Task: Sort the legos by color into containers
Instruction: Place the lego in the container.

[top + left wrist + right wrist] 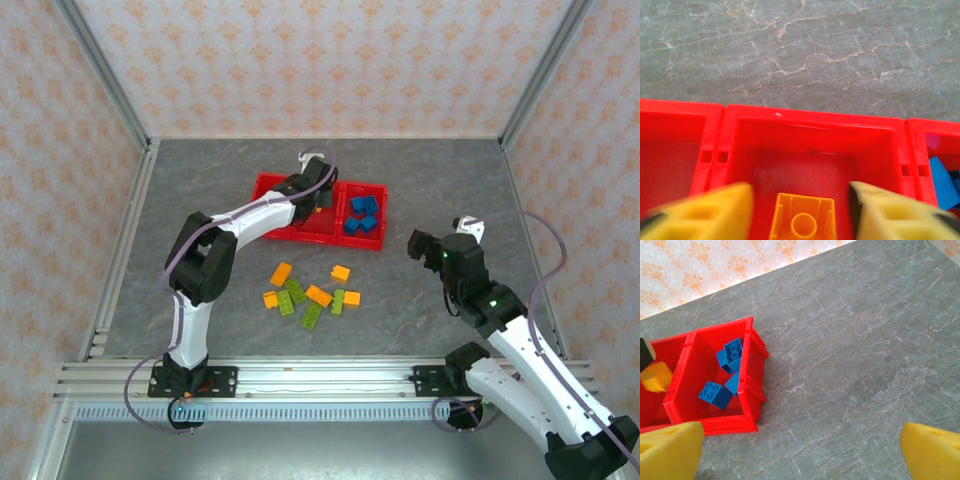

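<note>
While your left gripper (800, 194) hangs over the middle compartment (815, 135) of the red tray (268, 186), its jaws stand apart. Red floor shows on either side of the orange brick (802, 220) between them, so I judge the brick let go and dropping into that compartment, not pinched. The step in hand is the drop of an orange piece; the blue bricks (362, 212) sit together in the right-hand compartment.

What comes next, as I read it, is a lift straight up clear of the tray walls, then a move to the loose pile (312, 292) of orange and green bricks on the table (200, 180), between the tray and the arm bases. Choose one at the pile's edge, since several lie touching.

Your right gripper (800, 440) hovers off to the right of the tray, jaws spread wide and holding nothing.

The left wrist view gives you the gaps beside the brick, which the arm hides from above. The top view gives you the pile and how both arms stand.
</note>
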`<action>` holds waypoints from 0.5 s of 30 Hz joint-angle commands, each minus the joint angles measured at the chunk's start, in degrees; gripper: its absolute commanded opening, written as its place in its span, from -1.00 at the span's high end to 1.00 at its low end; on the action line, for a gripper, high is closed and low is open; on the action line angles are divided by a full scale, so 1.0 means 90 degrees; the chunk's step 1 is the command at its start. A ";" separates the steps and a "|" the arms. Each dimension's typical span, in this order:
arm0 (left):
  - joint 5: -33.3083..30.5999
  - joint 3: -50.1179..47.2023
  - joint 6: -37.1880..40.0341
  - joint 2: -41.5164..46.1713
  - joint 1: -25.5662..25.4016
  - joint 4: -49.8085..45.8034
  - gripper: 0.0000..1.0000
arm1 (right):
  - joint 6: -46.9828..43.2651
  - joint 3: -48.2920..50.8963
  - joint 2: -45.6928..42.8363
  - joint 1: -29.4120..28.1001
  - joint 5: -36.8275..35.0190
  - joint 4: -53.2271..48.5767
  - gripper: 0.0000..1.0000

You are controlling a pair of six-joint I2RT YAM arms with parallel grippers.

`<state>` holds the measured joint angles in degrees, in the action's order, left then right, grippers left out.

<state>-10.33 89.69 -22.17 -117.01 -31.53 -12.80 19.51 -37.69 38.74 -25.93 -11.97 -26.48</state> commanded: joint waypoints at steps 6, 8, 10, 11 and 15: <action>0.0064 -0.0233 0.0159 0.0654 0.0079 0.0201 -0.94 | 0.0058 0.0066 -0.0079 0.0010 -0.0081 0.0069 -1.00; 0.0205 -0.0473 0.0105 0.0911 0.0078 0.0163 -0.99 | 0.0059 0.0059 -0.0076 0.0010 -0.0081 0.0071 -1.00; 0.0448 -0.0810 0.0035 0.1337 0.0066 0.0205 -0.99 | 0.0060 0.0073 -0.0066 0.0005 -0.0085 0.0071 -1.00; 0.0610 -0.1011 0.0014 0.1512 0.0050 0.0232 -0.99 | 0.0060 0.0072 -0.0058 0.0010 -0.0086 0.0069 -1.00; 0.0791 -0.1557 0.0208 0.2069 -0.0229 0.0136 -0.98 | 0.0064 0.0071 -0.0018 0.0003 -0.0060 0.0072 -1.00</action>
<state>-5.72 77.89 -21.32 -101.16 -31.73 -11.73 19.51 -37.69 38.74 -25.93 -11.97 -26.48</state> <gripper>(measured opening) 0.993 0.998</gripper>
